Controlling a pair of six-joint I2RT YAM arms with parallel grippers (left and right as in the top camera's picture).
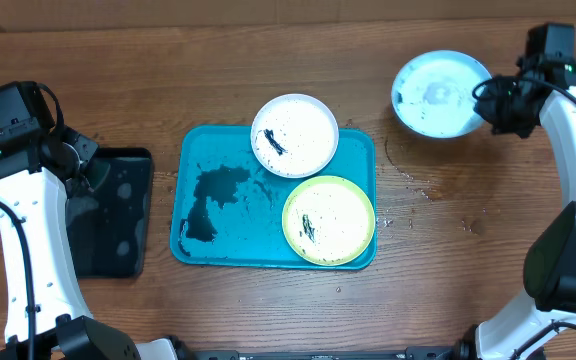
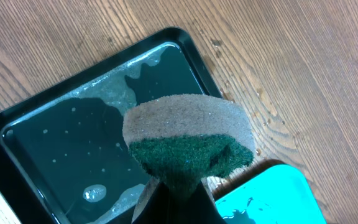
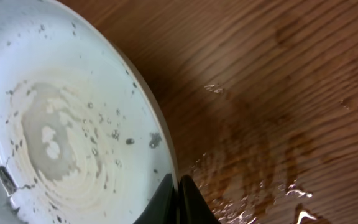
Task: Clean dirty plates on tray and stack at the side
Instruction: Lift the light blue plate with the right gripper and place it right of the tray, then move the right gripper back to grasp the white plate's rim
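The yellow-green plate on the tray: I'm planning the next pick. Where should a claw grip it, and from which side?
Pinch its thin raised rim at the right edge, coming from the right. The yellow-green plate lies flat in the tray's right corner, and the white plate crowds its far-left side, so the right looks freest.

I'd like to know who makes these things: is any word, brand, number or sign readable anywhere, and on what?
None can be read in any view.
The white plate, yellow-green-rimmed plate and pale-teal-rimmed plate show only dark smudges and specks, no writing.
The teal tray, black tray and sponge are plain.
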